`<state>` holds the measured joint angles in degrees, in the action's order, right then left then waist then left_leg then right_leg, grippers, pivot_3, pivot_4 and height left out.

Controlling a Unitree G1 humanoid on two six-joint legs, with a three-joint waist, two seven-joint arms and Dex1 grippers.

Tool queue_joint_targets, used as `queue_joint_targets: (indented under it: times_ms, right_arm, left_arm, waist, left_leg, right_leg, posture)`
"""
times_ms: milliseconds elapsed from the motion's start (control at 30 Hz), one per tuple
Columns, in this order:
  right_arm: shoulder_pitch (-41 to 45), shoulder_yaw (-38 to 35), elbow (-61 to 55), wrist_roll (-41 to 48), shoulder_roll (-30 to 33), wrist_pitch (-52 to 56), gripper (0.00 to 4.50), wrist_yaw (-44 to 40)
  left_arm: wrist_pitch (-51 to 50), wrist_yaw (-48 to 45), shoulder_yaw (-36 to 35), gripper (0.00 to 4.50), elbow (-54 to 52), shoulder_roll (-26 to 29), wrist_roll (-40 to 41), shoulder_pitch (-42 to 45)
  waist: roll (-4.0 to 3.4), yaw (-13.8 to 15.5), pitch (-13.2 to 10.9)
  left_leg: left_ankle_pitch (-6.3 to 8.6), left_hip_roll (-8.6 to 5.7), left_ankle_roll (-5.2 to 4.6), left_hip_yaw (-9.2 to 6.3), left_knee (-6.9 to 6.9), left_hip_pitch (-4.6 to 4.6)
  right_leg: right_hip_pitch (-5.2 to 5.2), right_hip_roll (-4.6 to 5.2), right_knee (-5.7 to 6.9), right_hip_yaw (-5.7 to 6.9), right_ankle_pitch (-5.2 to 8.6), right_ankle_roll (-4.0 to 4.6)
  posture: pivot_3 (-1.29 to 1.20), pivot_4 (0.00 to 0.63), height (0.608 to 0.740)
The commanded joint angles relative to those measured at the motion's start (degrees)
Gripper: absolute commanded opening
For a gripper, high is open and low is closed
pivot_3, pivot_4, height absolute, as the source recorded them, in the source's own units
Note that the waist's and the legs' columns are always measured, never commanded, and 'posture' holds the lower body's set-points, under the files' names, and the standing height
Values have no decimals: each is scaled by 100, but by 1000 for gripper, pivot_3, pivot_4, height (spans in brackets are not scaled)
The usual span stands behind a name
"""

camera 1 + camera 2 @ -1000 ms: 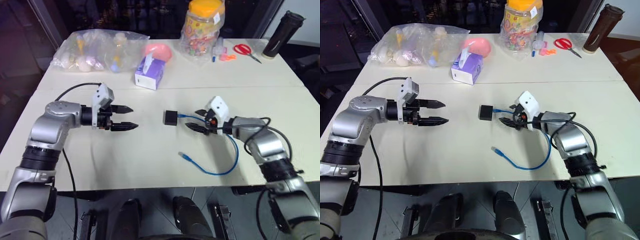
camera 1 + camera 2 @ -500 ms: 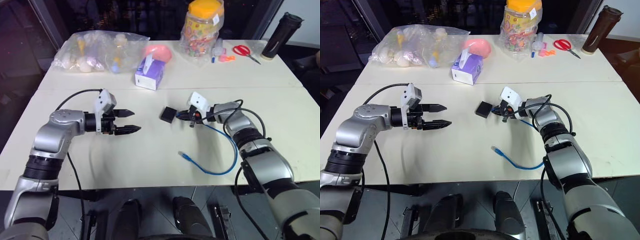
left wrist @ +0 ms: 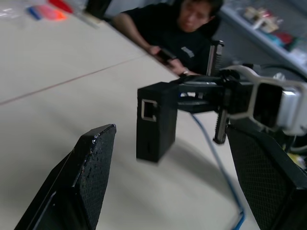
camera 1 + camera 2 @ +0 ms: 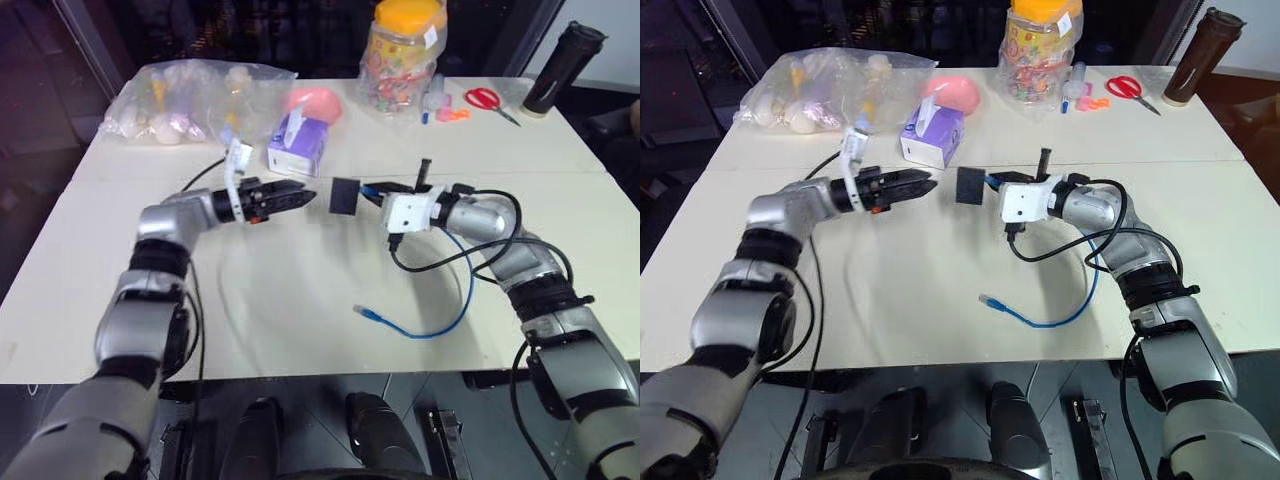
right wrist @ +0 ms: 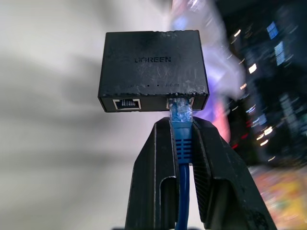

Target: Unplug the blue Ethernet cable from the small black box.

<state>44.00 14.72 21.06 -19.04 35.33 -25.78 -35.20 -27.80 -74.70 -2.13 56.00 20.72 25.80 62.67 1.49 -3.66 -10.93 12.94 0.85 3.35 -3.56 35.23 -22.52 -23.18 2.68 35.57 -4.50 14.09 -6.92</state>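
Box: small black box (image 4: 344, 195) hangs above the desk (image 4: 300, 290), light, rigid; grip its flat sides.
Cable: blue Ethernet cable (image 5: 181, 143) plugged in, limp, latch fragile.
Right claw (image 5: 182, 136): clamped on the plug boot.
Left claw (image 3: 177, 158): wide open, empty, flanking the box.

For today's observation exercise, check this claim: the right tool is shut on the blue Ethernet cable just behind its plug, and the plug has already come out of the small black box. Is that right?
Not quite. The right tool is shut on the blue Ethernet cable just behind its plug, but the plug still sits in a port of the small black box. The right wrist view shows this.
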Motion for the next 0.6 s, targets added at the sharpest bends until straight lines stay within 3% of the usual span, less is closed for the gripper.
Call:
queue_joint_targets:
  times_ms: [33, 100, 200, 400, 600]
  right_arm:
    - [-85, -231, -509, 17, 41, 340, 32, 85]
    - [-151, -239, -696, 8, 37, 475, 32, 68]
    - [-234, -248, -906, -6, 51, 613, 0, 65]
    - [-332, -254, -1316, 40, 24, 902, 0, 4]
    - [-390, -254, -1466, 122, -11, 1082, 0, -99]
  left_arm:
    - [469, -156, -168, 3817, 694, -112, -214, 371]
    - [540, -241, -263, 3817, 964, -218, -241, 546]
    - [633, -357, -355, 2993, 1176, -317, -307, 689]
    - [867, -436, -350, 549, 1319, -506, -550, 766]
    - [970, -278, -482, 444, 1357, -504, -684, 746]
  waist:
    - [0, -19, 0]
    - [0, -19, 0]
    - [0, -19, 0]
    - [0, -19, 0]
    - [0, -18, 0]
  left_leg:
    - [0, 0, 0, 0, 0, 0]
    - [0, 0, 0, 0, 1, -1]
    - [0, -1, 0, 0, 2, -3]
    - [0, -1, 0, -1, 1, -3]
    - [0, -1, 0, -1, 2, -3]
  right_leg:
    - [0, 0, 0, 0, 0, 0]
    - [0, 1, 0, 0, 0, 0]
    - [0, 1, 1, 0, 0, -1]
    - [0, 1, 2, 0, 0, -1]
    - [0, 1, 2, 0, 0, -1]
  posture:
    - [0, 150, 739]
    - [0, 150, 739]
    - [0, 150, 739]
    - [0, 150, 739]
    - [0, 150, 739]
